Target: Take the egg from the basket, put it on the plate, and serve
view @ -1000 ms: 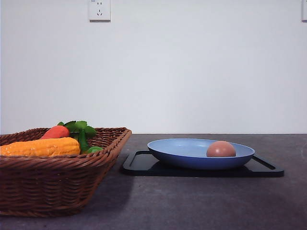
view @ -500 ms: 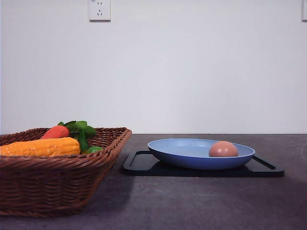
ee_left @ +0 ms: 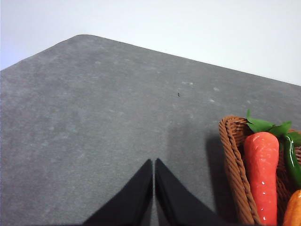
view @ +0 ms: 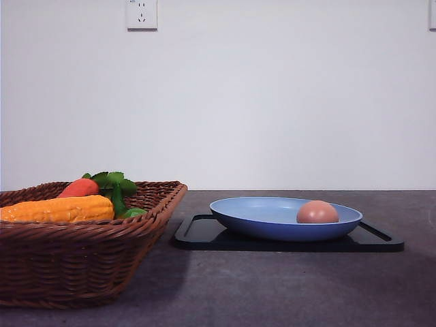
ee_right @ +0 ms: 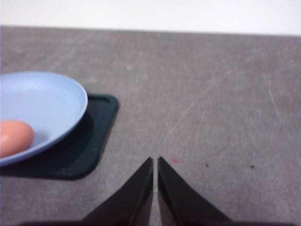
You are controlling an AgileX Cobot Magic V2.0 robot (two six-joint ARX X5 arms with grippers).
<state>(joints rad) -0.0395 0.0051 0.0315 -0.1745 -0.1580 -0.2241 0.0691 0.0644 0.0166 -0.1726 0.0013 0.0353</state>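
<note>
The brown-tan egg (view: 317, 212) lies in the light blue plate (view: 259, 212), toward its right side; the right wrist view also catches the egg (ee_right: 15, 137) in the plate (ee_right: 47, 101). The plate rests on a flat black tray (view: 204, 234). The dark wicker basket (view: 82, 262) stands at the left. My left gripper (ee_left: 154, 162) is shut with nothing in it, over bare table beside the basket's rim (ee_left: 233, 160). Also shut and holding nothing, my right gripper (ee_right: 155, 161) hovers over the table to the right of the tray (ee_right: 89, 146).
In the basket lie an orange corn cob (view: 58, 208), a red-orange carrot (view: 78, 188) (ee_left: 261, 174) and green leaves (view: 112, 182). The dark grey table (view: 293, 286) runs back to a white wall with a socket (view: 141, 13).
The egg has shifted slightly to the right in the plate since a second ago and now lies still. Nothing else on the table has moved.
</note>
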